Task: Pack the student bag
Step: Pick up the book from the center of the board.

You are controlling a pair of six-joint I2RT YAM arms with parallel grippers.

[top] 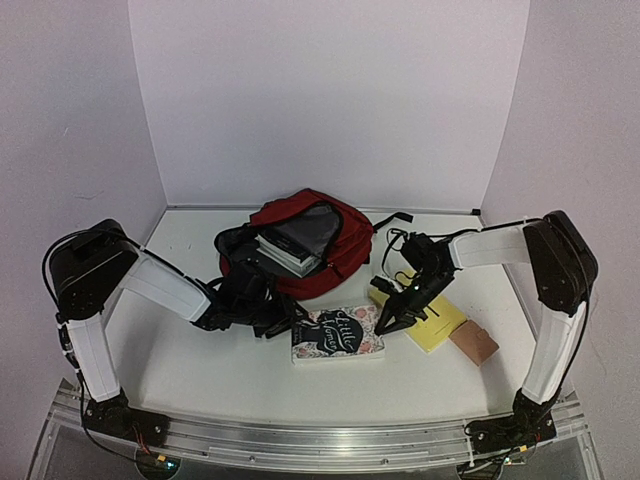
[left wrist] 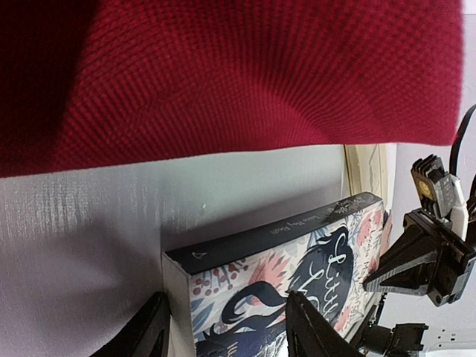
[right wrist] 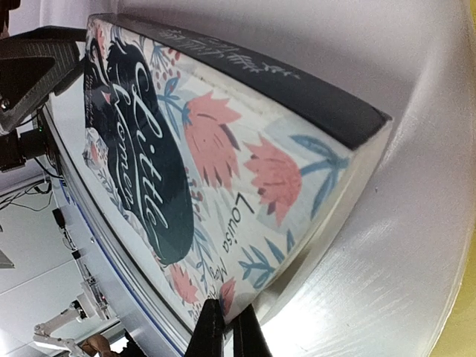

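Lying just beyond the open left hand (top: 289, 322), the student bag (top: 352, 250); right hand (top: 386, 324) closed.

Bright, even overhead light; the student bag (top: 350, 255) casts soft shadows; wrist views warp.

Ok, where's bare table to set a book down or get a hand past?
Bare: the table between the floral book and the near rail, widest front left; also the back-left corner beside the student bag. Crowded: the left gripper and right gripper flank the book, with the yellow pad and brown block on its right.
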